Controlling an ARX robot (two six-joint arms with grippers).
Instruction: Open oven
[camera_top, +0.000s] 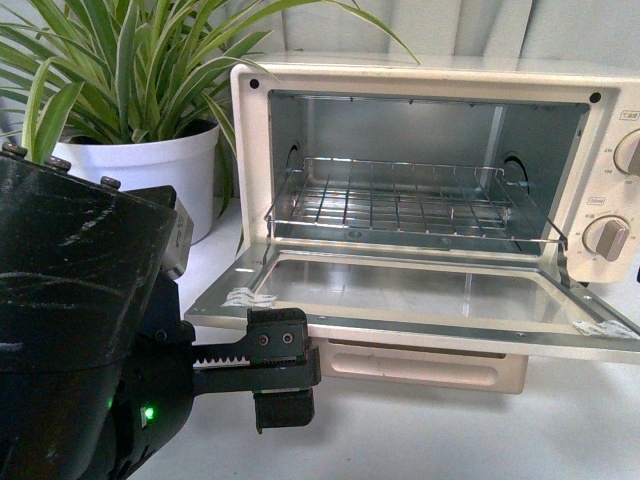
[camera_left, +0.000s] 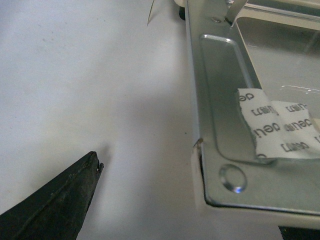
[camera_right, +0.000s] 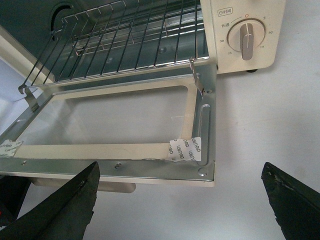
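The cream-white oven (camera_top: 250, 110) stands with its glass door (camera_top: 400, 290) mostly open, so the wire rack (camera_top: 400, 200) inside shows. My left gripper (camera_top: 283, 385) is open at the door's front left corner. In the left wrist view that metal corner (camera_left: 215, 100) lies to the right of the left gripper's (camera_left: 197, 202) one visible fingertip without touching it. My right gripper (camera_right: 181, 172) is open just in front of the door's right corner (camera_right: 205, 170), its fingers (camera_right: 85, 190) wide apart over the table. It is outside the front view.
A leafy plant in a white pot (camera_top: 150, 170) stands left of the oven. Two knobs (camera_top: 607, 238) sit on the oven's right panel. Pieces of printed tape (camera_left: 280, 125) stick to the door glass corners. A white tabletop (camera_top: 450, 430) runs in front.
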